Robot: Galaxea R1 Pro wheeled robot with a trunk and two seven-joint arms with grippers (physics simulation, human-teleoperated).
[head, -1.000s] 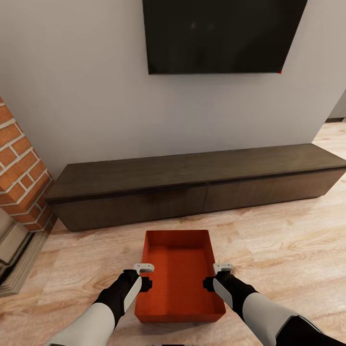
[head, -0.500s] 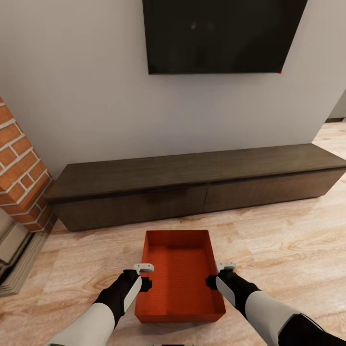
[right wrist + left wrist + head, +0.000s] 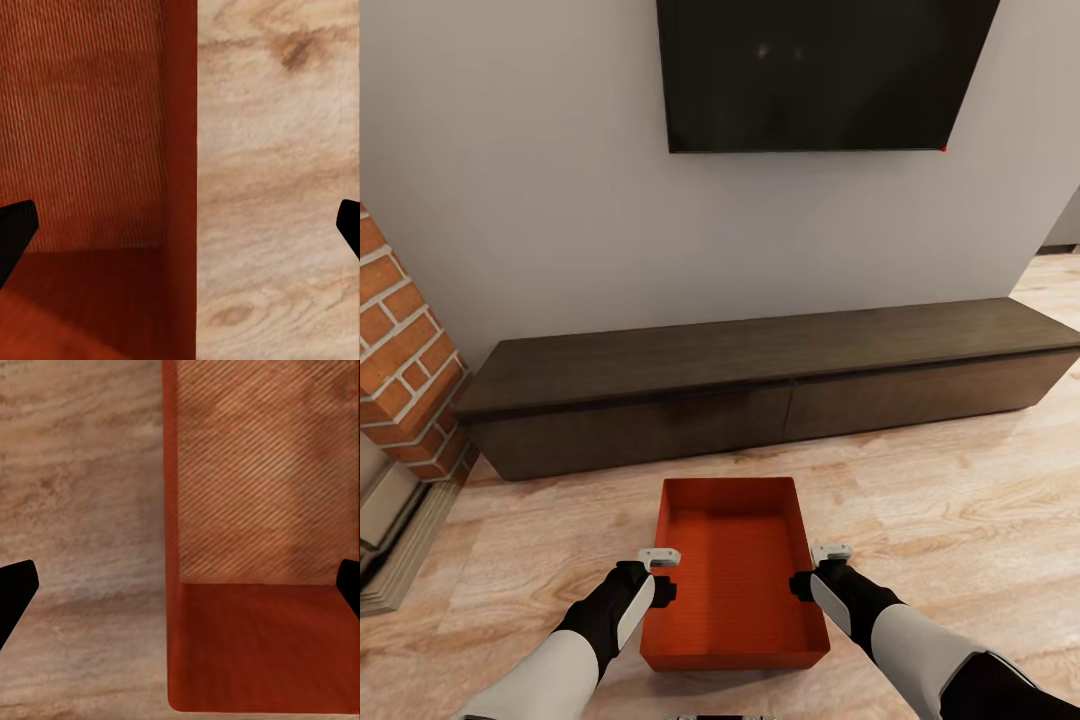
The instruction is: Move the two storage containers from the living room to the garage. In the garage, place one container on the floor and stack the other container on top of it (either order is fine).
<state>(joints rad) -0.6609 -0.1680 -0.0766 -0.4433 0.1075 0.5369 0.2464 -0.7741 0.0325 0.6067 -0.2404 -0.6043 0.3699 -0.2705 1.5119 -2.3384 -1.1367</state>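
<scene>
Head view shows you the big black TV (image 3: 825,72), then the long dark cabinet (image 3: 760,390). The red container (image 3: 732,570) sits on the wood floor (image 3: 960,500). Your left gripper (image 3: 660,575) and right gripper (image 3: 815,570) have jaws spread wide over its side walls.

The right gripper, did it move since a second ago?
Yes. The right gripper slid a little outward, away from the left gripper, judged against the storage container's right wall, which stayed put.

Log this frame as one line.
room: living room | bin: on wood floor, before cabinet | left gripper: open, straddling left wall | right gripper: open, straddling right wall | phase: pre-grasp
</scene>
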